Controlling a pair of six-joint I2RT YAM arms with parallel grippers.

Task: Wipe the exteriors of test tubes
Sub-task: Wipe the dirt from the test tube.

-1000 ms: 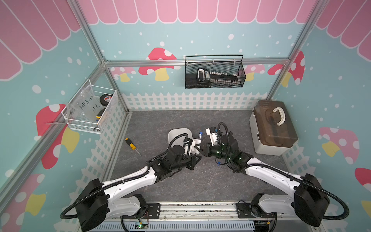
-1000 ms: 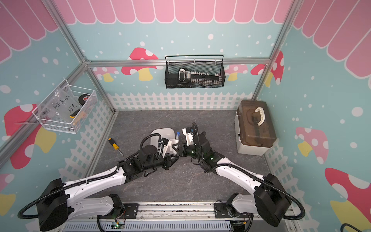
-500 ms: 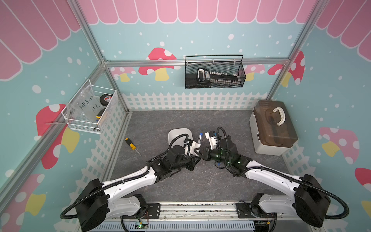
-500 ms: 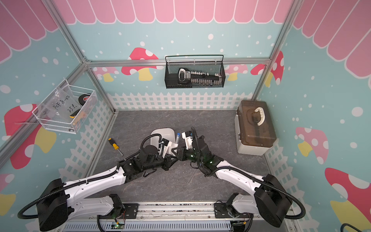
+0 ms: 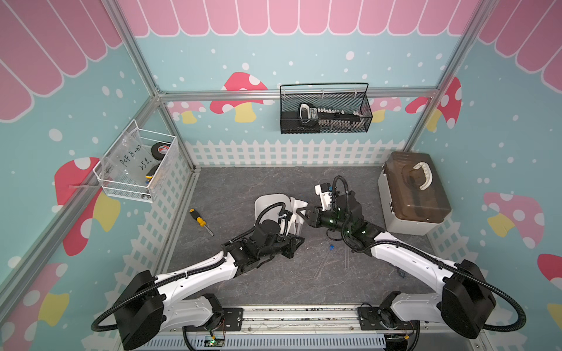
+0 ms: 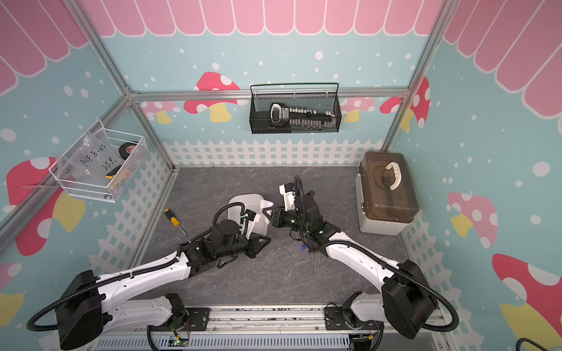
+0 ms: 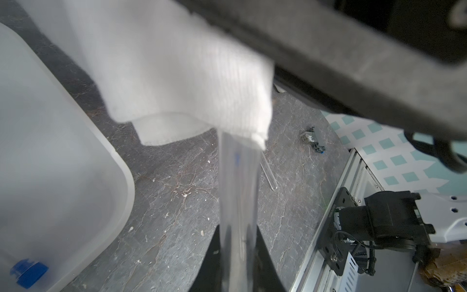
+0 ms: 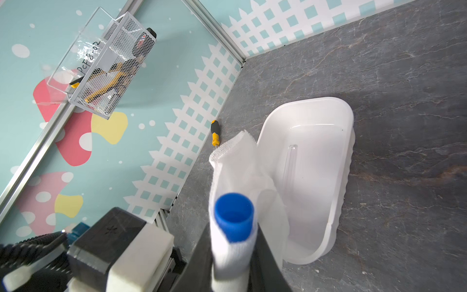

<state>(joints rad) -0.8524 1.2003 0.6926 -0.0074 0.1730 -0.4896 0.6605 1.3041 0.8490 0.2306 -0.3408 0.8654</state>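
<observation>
Between the fingers of the left claw (image 7: 238,255) sits one test tube (image 7: 238,192), pinched tight near its plain end. Its other end goes up into a white cloth (image 8: 235,161). The right claw (image 8: 231,264) holds that cloth, and the cloth is wrapped round the tube right at its blue cap (image 8: 233,217).

I think this is the rubbing step. To do it well, the left claw should hold firm so the tube cannot slip. The right claw should slide the cloth straight along the glass, without bending it or pulling the cap off. The squeeze should be soft, since the tube looks thin.

Next to the claws is the white tray (image 8: 348,118), with another tube (image 8: 290,161) lying in it. A third tube (image 5: 324,262) and a fourth tube (image 5: 346,258) lie on the grey table (image 5: 243,188), near the right arm. A screwdriver (image 5: 200,221) lies well apart, by the fence.

Only the right wrist view shows the cap poking out of the cloth. Only the left wrist view shows bare glass between the fingers. Both top views show the right claw's fingers on the cloth, and they show the two tubes on the table.
</observation>
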